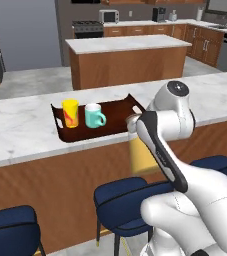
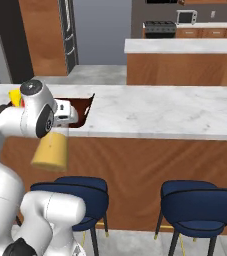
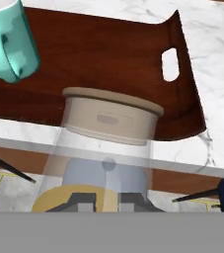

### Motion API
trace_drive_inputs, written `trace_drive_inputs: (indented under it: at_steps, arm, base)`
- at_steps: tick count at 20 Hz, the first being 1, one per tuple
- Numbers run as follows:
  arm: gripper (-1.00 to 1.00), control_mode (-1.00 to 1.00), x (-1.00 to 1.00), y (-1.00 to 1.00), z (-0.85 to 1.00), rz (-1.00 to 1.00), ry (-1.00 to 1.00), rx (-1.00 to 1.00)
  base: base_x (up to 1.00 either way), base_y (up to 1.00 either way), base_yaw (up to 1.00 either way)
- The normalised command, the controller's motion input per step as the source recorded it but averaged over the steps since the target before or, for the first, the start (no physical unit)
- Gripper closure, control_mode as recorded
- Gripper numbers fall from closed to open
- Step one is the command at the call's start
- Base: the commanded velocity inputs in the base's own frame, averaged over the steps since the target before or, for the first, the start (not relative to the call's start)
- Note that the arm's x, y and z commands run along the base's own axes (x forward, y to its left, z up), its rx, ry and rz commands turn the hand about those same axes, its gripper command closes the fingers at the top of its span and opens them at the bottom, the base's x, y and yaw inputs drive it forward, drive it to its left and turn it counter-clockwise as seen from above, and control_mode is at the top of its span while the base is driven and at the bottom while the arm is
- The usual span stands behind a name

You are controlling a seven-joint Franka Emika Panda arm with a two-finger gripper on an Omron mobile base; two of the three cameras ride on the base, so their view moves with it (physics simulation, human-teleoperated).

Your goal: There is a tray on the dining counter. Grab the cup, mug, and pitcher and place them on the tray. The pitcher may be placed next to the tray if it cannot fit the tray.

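The dark reddish-brown tray [image 1: 117, 117] lies on the marble dining counter [image 1: 15, 130]. On its left half stand the yellow cup [image 1: 70, 113] and, to the cup's right, the teal mug [image 1: 93, 115]. My gripper [image 3: 107, 200] is shut on the pitcher [image 1: 142, 157], a clear carafe with orange liquid and a cork lid [image 3: 111, 118]. The pitcher hangs in the air just off the counter's front edge, by the tray's right end [image 3: 182, 74]. From the right base view the pitcher [image 2: 51, 150] shows below my hand, with its body under the counter top.
Blue stools [image 1: 125, 200] [image 2: 200, 200] stand in front of the counter, below the pitcher. A kitchen island [image 1: 125, 55] stands beyond the counter. To the right of the tray the counter top [image 2: 160, 112] is bare marble.
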Motion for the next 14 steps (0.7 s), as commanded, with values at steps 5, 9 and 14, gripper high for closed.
trace_drive_inputs:
  at_steps: [5, 9, 14]
  arm:
    - [1.00, -1.00, -0.04, 0.00, 0.00, 0.00, 0.00, 0.00]
    - [1.00, -1.00, -0.32, 0.00, 0.09, -0.01, -0.09, 0.00]
    - [1.00, -1.00, -0.40, 0.00, 0.30, -0.02, -0.21, 0.00]
  base:
    - [0.00, 0.00, 0.00]
    - [0.00, 0.00, 0.00]
    - [0.00, 0.00, 0.00]
